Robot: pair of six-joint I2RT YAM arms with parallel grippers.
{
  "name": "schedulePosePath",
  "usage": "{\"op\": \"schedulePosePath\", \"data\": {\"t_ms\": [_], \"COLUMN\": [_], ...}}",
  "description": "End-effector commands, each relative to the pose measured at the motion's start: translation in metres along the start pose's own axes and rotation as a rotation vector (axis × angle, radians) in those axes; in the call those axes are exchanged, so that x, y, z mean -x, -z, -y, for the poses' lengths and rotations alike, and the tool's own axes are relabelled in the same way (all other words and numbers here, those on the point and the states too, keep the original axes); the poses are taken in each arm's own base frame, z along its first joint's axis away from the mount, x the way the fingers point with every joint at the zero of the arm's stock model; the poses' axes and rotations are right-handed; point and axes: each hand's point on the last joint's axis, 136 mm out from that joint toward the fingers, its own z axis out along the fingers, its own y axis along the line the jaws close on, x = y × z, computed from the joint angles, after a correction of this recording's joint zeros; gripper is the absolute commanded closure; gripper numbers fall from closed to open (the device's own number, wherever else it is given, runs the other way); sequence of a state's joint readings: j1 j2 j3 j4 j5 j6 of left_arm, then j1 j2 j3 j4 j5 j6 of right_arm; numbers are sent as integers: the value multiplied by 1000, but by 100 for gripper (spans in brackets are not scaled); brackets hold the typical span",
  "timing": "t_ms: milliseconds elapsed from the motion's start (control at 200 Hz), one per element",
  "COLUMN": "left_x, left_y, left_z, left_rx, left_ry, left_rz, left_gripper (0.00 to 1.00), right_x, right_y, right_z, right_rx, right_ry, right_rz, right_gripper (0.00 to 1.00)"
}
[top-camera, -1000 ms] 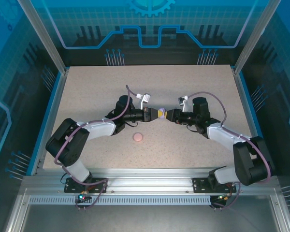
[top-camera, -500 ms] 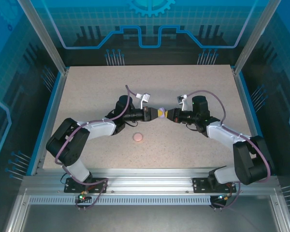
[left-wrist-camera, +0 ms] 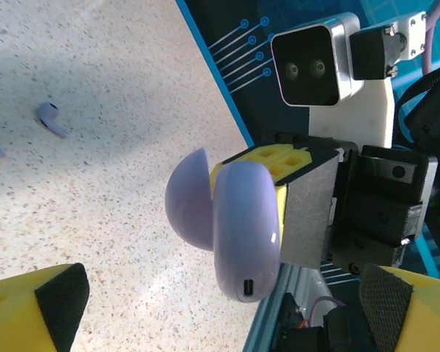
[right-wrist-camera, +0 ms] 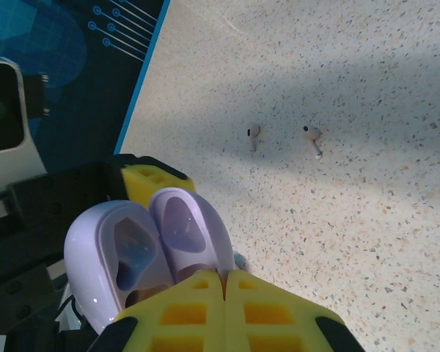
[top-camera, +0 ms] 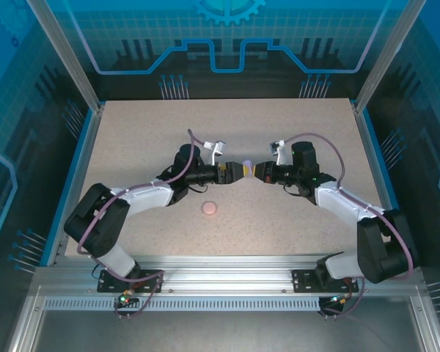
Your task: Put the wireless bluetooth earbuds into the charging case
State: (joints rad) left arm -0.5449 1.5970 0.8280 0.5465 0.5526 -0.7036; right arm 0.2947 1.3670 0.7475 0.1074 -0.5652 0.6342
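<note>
The purple charging case (left-wrist-camera: pixel 238 220) hangs in mid-air above the table centre (top-camera: pixel 246 167), its lid swung open. My right gripper (right-wrist-camera: pixel 224 282) is shut on one edge of the open case (right-wrist-camera: pixel 161 235), and both empty halves face the right wrist camera. My left gripper (left-wrist-camera: pixel 220 290) stands wide open, with its fingers (left-wrist-camera: pixel 48 301) well clear on either side of the case. Two pale purple earbuds (left-wrist-camera: pixel 51 119) lie on the table in the left wrist view. Two pale pink earbuds (right-wrist-camera: pixel 254 134) (right-wrist-camera: pixel 313 139) lie on the table in the right wrist view.
A round pink case (top-camera: pixel 210 209) lies shut on the speckled table (top-camera: pixel 132 139), in front of the grippers. Blue rails and dark blue printed walls (top-camera: pixel 77 158) border the table. Both arms reach inward and meet at the middle.
My left gripper has opened and let go of the purple case. The right gripper closed on it earlier and now holds it alone. Both grippers have stayed almost in place.
</note>
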Motion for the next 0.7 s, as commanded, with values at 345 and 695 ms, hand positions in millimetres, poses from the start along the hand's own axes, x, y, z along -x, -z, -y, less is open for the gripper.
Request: {"op": "schedulePosePath", "data": {"t_ms": [345,695], "left_x": [52,64], "left_y": [75,70], "left_z": [-26,-19], "left_rx": [319,358], "left_ry": [-41,-167], "left_rz": [288,228], "left_gripper": [1,1], "right_x": [24,43], "right_y": [16,20], "right_z": [-11,-10], "right_rx": [-80,-175], "right_ry": [151,451], "right_rz": [3,-25], "right_gripper": [100,100]}}
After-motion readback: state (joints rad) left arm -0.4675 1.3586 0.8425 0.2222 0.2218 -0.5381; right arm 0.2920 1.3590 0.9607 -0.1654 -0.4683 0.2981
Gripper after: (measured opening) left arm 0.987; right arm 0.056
